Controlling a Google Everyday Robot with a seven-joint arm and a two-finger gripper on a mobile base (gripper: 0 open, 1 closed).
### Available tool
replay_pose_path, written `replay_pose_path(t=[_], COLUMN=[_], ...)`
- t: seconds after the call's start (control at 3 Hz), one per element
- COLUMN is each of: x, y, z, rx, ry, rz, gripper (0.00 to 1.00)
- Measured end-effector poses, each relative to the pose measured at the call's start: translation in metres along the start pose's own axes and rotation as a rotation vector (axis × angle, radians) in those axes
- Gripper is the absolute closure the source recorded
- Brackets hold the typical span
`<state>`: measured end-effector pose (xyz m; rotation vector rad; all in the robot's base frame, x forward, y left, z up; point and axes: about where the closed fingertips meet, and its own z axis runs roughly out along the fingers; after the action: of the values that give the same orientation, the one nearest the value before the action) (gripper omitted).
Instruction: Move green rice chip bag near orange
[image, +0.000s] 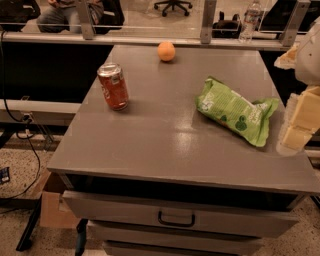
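The green rice chip bag (236, 111) lies flat on the right side of the grey tabletop (165, 145), its long side running from upper left to lower right. The orange (166, 51) sits at the far edge of the table, near the middle, well apart from the bag. My gripper (300, 122) is at the right edge of the view, a pale cream shape just right of the bag's lower end, partly cut off by the frame.
A red-orange soda can (113, 86) with a silver top stands upright on the left side of the table. A drawer with a black handle (176, 219) sits below the front edge. A rail (150, 39) and a water bottle (249, 21) are behind the table.
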<state>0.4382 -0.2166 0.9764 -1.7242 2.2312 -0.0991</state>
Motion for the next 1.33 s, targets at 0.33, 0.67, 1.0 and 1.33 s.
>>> replay_pose_path(t=[0.33, 0.67, 1.0, 1.33], x=[0.000, 0.006, 0.024, 0.034], y=[0.000, -0.008, -0.026, -0.055], z=[0.000, -0.001, 0.007, 0.019], rx=[0.000, 0.017, 0.047, 0.109], ry=[0.000, -0.063, -0.181, -0.353], rz=[0.000, 0.035, 0.086, 0.151], gripper=[0.00, 0.00, 0.00, 0.00])
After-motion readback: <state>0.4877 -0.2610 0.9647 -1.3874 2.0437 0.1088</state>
